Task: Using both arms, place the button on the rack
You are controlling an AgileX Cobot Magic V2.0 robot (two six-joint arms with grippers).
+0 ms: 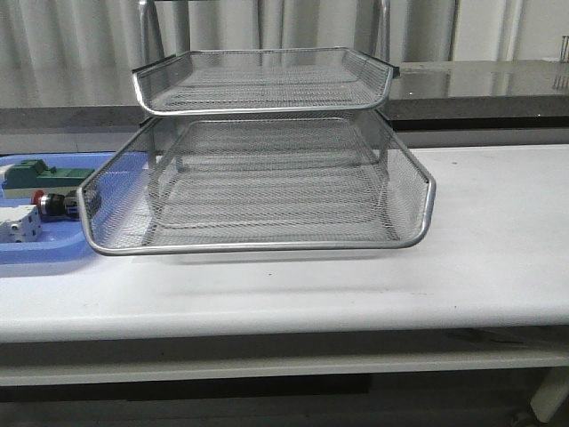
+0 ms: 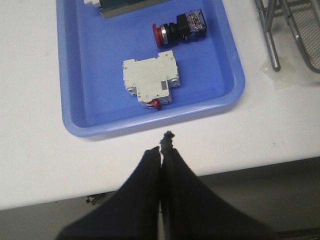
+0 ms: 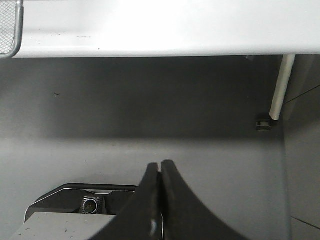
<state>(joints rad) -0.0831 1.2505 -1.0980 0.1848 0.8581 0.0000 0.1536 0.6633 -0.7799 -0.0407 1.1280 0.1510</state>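
While the button (image 2: 179, 29) lies on its side in the blue tray (image 2: 230, 102), nothing has hold of it: the left pincer (image 2: 161, 152) hangs with its fingers pressed together and empty, short of the tray's near rim, and the right pincer (image 3: 160, 170) is likewise clenched on nothing, held off the worktop's (image 1: 498, 231) front edge and well apart from everything.

In the front view the button (image 1: 52, 205) sits at about 9 o'clock from the rack (image 1: 258, 240), partly seen through the lower basket's mesh corner. Its red cap points away from the rack and its black contact block towards it. A white circuit breaker (image 2: 151, 81) lies in the same tray, nearer the left pincer, and a green block (image 1: 40, 171) lies farther back.

The button looks light, rigid and hard-shelled, so it should neither deform nor break under a firm pinch. Its round black barrel is likely to roll or slip between flat fingers. The squarer black block at the back probably offers the surer hold, with fingers closing across its flat sides. The breaker lies near but apart, leaving room to come down.
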